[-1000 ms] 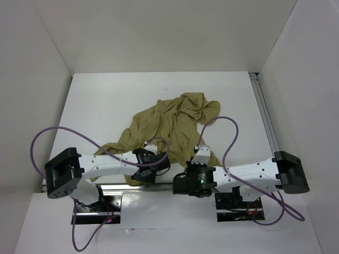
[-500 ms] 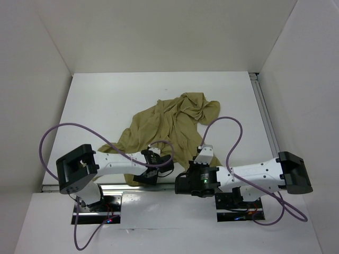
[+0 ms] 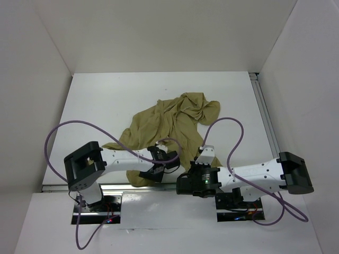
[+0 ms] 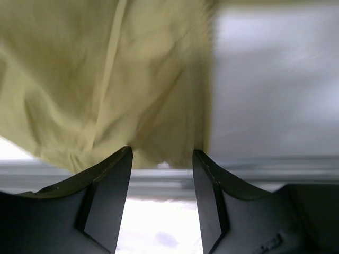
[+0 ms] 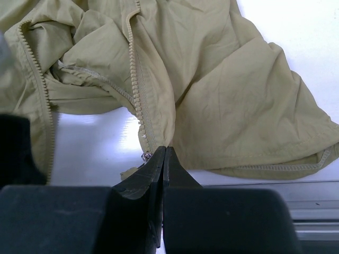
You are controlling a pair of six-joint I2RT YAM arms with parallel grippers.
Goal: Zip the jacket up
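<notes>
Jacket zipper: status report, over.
Left gripper open at the jacket hem. Right gripper shut on the zipper, lower end. Jacket crumpled, unzipped. Purple cable loops over it.

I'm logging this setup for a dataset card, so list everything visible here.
jacket: one, olive-tan, crumpled at the table's middle, its hem reaching the near edge; unzipped, zipper teeth exposed in the right wrist view
table: one, white, under the jacket
walls: three, white, at the left, back and right
rails: two, silver, along the table's right and near edges
purple cables: two, one looping above each arm
arms: two, white with black joints, at the near edge
left gripper: one, black, open, its tips at the jacket's near hem
right gripper: one, black, shut, seemingly pinching the hem at the zipper's lower end
</notes>
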